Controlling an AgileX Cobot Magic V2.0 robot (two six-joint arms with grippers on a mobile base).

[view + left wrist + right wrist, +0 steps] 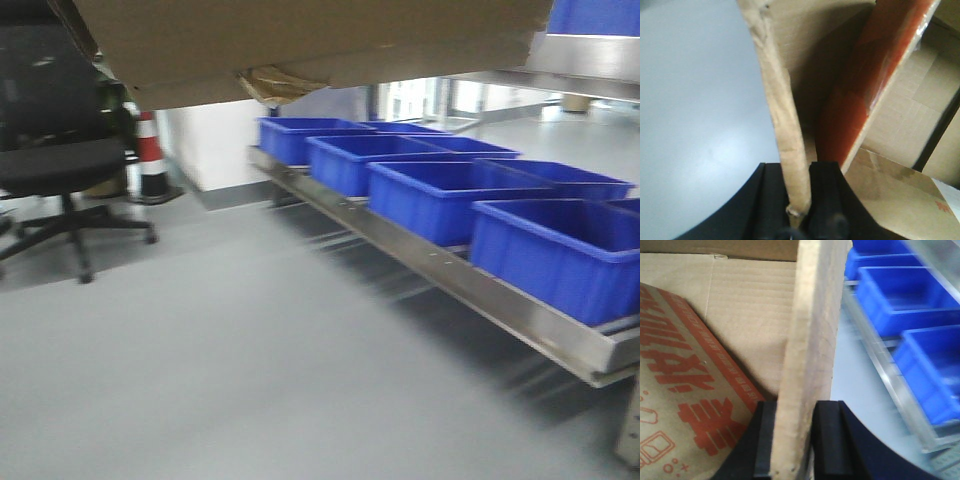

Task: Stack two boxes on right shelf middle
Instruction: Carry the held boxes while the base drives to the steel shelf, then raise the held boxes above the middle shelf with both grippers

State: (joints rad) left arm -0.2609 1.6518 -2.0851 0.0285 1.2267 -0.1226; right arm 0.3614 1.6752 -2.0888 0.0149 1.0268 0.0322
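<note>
Cardboard box (pixel 300 40) hangs above and to the left of the steel shelf (pixel 520 310), filling the top of the front view. The left gripper (pixel 799 175) is clenched on one box wall. The right gripper (pixel 795 415) is clenched on another wall. Blue bins (pixel 440 195) sit in a row on the shelf. Smooth grey floor (pixel 220 370) spreads left of the shelf, and an office chair (pixel 55 150) and a striped cone (pixel 150 150) stand well left of it.

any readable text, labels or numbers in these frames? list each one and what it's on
Nothing reads cleanly.
Large red characters on the printed panel inside the carton, right wrist view: rotated and cropped, unreadable.
Small red line running beside them: too small to read.
Red fragment on the box corner, left wrist view: cut off, unreadable.
Blue bins, front view: no text visible.
</note>
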